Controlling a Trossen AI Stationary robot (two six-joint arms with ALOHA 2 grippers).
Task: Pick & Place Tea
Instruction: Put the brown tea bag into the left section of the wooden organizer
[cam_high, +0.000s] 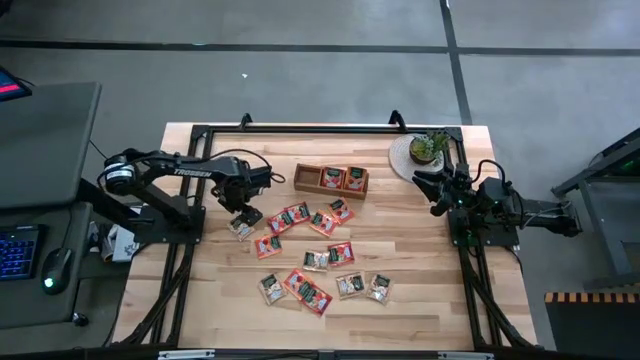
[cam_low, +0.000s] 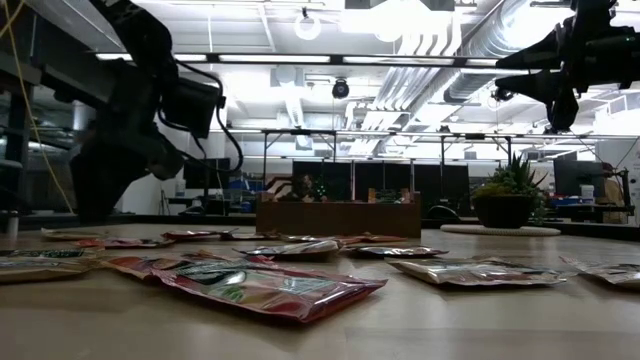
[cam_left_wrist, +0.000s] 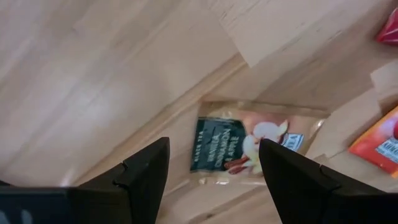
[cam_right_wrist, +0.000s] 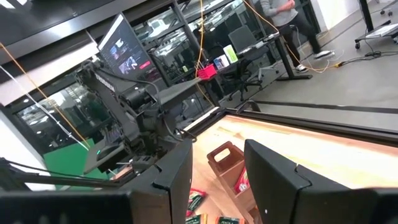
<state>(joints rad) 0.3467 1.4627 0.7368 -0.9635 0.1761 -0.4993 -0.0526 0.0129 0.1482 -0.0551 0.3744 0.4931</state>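
Wooden table (cam_high: 420, 300) strewn with sachets (cam_high: 320, 258); left gripper (cam_high: 243, 222) hovers released, fingers spread over the pale sachet (cam_left_wrist: 245, 146) lying flat. Light, thin and slippery, I'd pinch its edges. Right gripper (cam_high: 437, 188) waits half-spread, empty, near the plant (cam_high: 428, 146).

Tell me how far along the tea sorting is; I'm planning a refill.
Done: the wooden tray already holds a few sachets. In hand: the left gripper, open, hangs over a pale sachet. Left: many loose sachets on the table. The right gripper waits, empty.
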